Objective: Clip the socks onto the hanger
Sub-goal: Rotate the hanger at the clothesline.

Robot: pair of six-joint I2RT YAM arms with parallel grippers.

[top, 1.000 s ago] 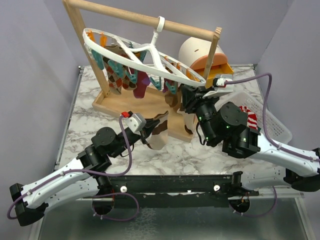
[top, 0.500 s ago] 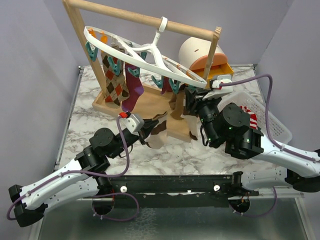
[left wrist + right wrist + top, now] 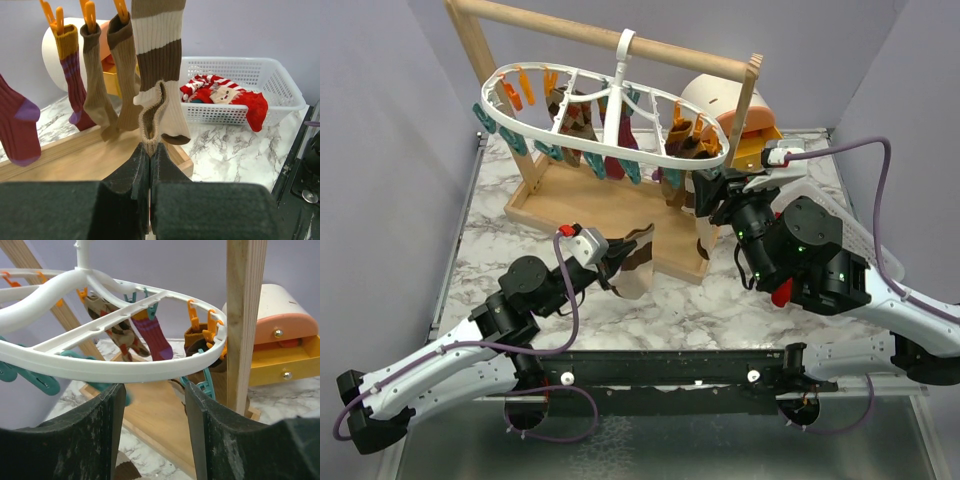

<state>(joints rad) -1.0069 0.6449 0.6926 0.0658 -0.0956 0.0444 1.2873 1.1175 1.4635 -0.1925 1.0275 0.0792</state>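
Note:
The white oval hanger [image 3: 621,70] hangs level from the wooden bar, with orange and teal clips. An argyle sock [image 3: 578,120], a maroon sock [image 3: 617,140] and tan socks [image 3: 685,140] hang from it. My left gripper [image 3: 615,262] is shut on the edge of a brown-and-cream striped sock [image 3: 157,85], which hangs down from the fingers [image 3: 150,147]; its open cuff is just ahead of them. My right gripper [image 3: 715,190] is open and empty. Its jaws [image 3: 155,387] sit just under the hanger's rim [image 3: 125,370], without touching it.
The wooden rack [image 3: 590,35] and its tray [image 3: 600,205] stand at the back. A white-and-orange round box with a yellow drawer [image 3: 720,100] is behind the right post [image 3: 245,315]. A white slatted basket [image 3: 280,85] holds red-and-white socks [image 3: 220,92].
The hanger has swung from tilted down at the right to level. My right gripper has drawn back to the right, away from the rim. My left gripper holds still with the striped sock.

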